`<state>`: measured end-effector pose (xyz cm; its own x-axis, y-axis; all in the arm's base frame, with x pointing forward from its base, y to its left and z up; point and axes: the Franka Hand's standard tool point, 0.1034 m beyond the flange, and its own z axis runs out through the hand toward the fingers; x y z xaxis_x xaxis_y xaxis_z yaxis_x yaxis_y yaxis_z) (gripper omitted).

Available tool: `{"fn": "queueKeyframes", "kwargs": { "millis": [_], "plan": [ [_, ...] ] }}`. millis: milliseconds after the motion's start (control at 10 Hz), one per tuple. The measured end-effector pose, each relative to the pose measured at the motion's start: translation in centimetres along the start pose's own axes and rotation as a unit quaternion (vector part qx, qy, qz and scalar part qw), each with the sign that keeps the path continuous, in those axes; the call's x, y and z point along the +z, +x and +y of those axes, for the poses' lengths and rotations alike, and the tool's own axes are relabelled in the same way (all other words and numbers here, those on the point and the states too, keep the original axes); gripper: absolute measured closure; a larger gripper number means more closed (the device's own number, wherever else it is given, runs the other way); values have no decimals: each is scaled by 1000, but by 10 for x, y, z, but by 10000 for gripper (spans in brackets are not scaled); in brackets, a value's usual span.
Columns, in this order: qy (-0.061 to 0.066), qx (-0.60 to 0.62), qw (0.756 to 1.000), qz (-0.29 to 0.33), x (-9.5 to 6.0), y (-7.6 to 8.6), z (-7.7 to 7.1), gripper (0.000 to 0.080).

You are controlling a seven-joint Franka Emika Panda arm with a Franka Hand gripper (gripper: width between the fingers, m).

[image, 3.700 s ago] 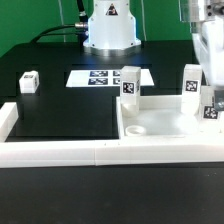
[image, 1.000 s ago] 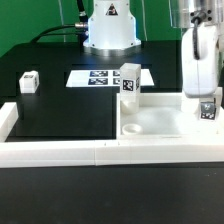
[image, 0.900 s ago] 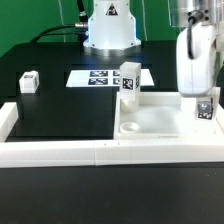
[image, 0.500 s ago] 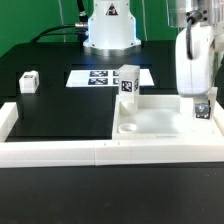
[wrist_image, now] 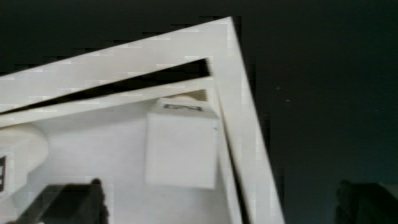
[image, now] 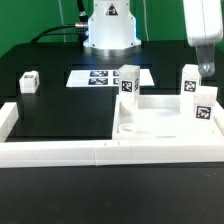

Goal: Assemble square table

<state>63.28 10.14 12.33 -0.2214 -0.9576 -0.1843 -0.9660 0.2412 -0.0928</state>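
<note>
Overhead, end effector point(image: 207, 62) cropped by frame edge, grip state unreadable, possibly clear of tagged leg block point(image: 203, 104), tabletop point(image: 160, 125).

Gripper point(image: 207, 68) apparently off the leg point(image: 203, 104)

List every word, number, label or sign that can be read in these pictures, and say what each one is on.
No words or numbers can be read.
Marker board: black-white tag patterns, no text.
Three legs standing at the tabletop: leg, leg, leg, one tag each, patterns only.
Loose leg: tag too small to make out.
Robot base: a dark triangular sign, too blurred to read.
</note>
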Motion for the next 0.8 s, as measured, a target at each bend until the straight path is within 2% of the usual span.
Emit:
{"fn": "queueKeyframes", "kwargs": {
  "millis": [400, 500, 700, 800],
  "plan": [
    [0, 0, 1000, 0, 1, 0, 0, 151],
    [2, -40, 999, -2, -3, 5, -1, 151],
    [16, -77, 997, -13, -40, 30, 2, 151],
    [22, -129, 991, -11, -49, 40, 6, 151]
  ]
}}
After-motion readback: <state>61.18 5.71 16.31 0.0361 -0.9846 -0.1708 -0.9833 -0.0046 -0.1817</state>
